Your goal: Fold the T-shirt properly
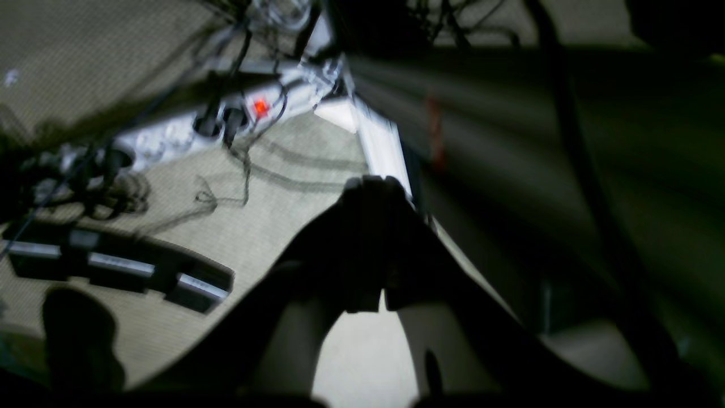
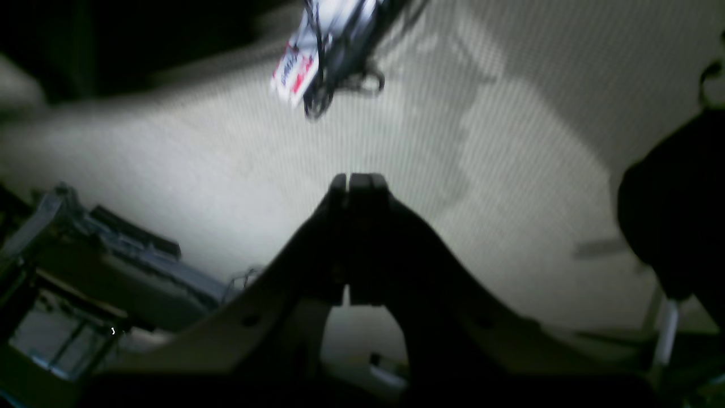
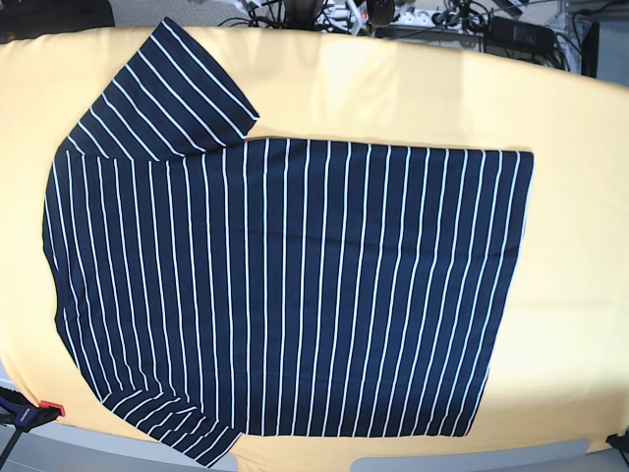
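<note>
Across the base view, the T-shirt [image 3: 285,295] is lying flat and fully spread on the yellow-orange cloth [image 3: 570,246], filling most of the frame from left to right. At the upper left of the frame one sleeve [image 3: 162,93] is reaching toward the top edge; at the lower left the other sleeve [image 3: 187,433] is running toward the bottom edge. The hem [image 3: 506,295] is sitting at the right of the frame. No fold is showing anywhere, so the task is judged to be standing at its very start.

Neither arm is appearing in the base view. Both wrist views are looking at floor and cables, away from the shirt. The left gripper [image 1: 371,184] is holding its jaws closed on nothing, and the right gripper [image 2: 358,180] is doing likewise.

Judging from this, the next move is calling for both arms to come over the cloth, part their jaws, and pinch an edge of the shirt, likely at a sleeve side.
</note>
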